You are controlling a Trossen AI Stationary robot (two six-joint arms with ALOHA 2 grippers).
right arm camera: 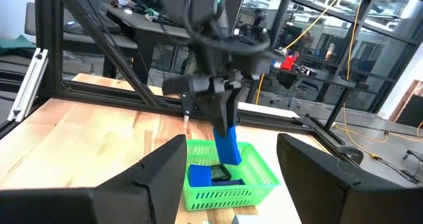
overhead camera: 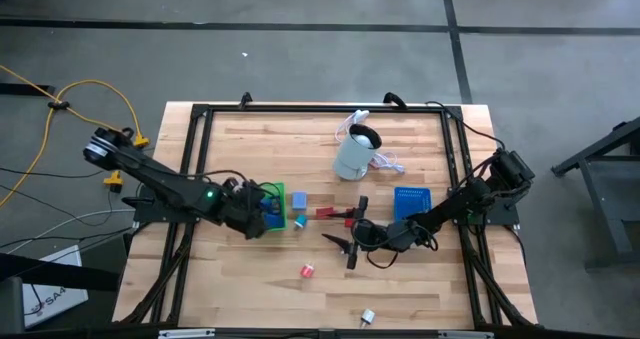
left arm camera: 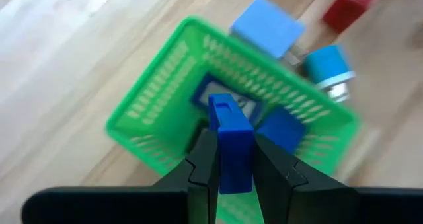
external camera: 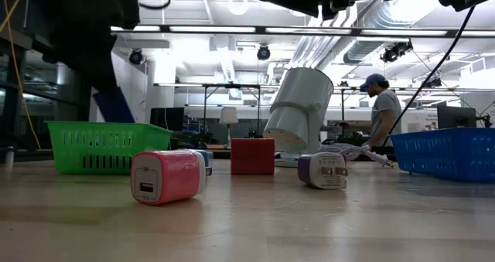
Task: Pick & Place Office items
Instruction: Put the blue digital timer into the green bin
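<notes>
Over the green tray (left arm camera: 165, 95) on the left half of the table, the left gripper (left arm camera: 232, 178) hangs with its jaws pinching a blue block (left arm camera: 231, 141) between them; the block stands upright in the grip, its lower part hanging clear of the fingertips and its upper part clamped between the two dark fingers (left arm camera: 201, 168); the step in hand looks to be the drop into the tray, and to do it well the arm should keep the block centred over the tray's floor, away from the mesh walls, come low enough that the piece cannot bounce out, and only then part the jaws; the floor below already carries a dark flat item (left arm camera: 221, 97) and another blue piece (left arm camera: 283, 128), so a slight offset toward the bare mesh would keep the block from landing tilted on them; just outside the tray's rim lie a pale blue block (left arm camera: 268, 27), a teal cylinder-like piece (left arm camera: 328, 65) and, farther off, a red block (left arm camera: 350, 2), none touching the jaws; the right gripper (right arm camera: 231, 178) waits near the table's middle, its jaws spread and holding nothing, looking toward the left arm; the blue tray (overhead camera: 411, 201) sits just behind it.
</notes>
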